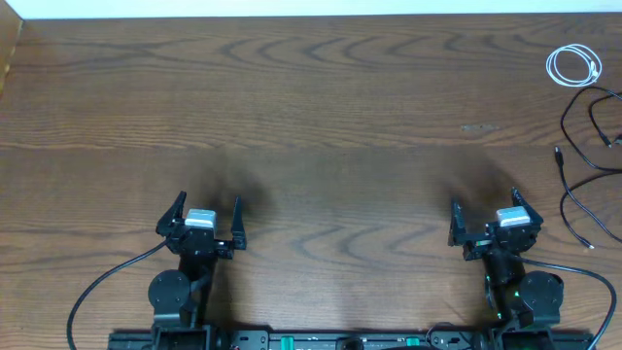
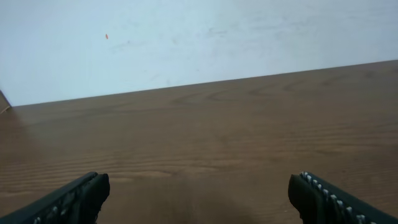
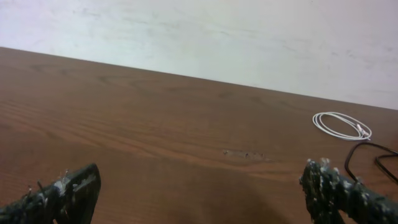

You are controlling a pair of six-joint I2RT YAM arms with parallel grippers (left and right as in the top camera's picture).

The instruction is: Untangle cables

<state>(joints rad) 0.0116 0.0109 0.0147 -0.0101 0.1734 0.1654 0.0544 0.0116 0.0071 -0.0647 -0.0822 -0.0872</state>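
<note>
While filling nearly the whole overhead view, shows brown wood grain from edge to edge: counter (image 1: 311,107), with a pale wall (image 2: 186,37) past its far edge. Next in size, two black arms planted at the near edge, left arm (image 1: 180,282) toward the near left corner, right arm (image 1: 520,287) toward the near right corner. Left claw (image 1: 209,201) spread wide and gripping nothing, fingers (image 2: 68,199) far apart over bare wood in the left wrist view. Right claw (image 1: 484,201) likewise spread wide and gripping nothing, fingers (image 3: 62,193) far apart in the right wrist view. Both well apart from every cord, the right one nearer. Then black cables (image 1: 564,124): thin cords sprawled loose along the right edge, curving past one another, small plug ends showing, partly cut off by the frame. Whether knotted together, cannot tell. Visible from the right wrist too, as a dark curve (image 3: 357,148) low at the right. Smallest, white cable (image 1: 551,66): wound in a small flat coil at the far right corner, just beyond the black cords, with a narrow strip of bare wood between in the right wrist view (image 3: 323,126).
</note>
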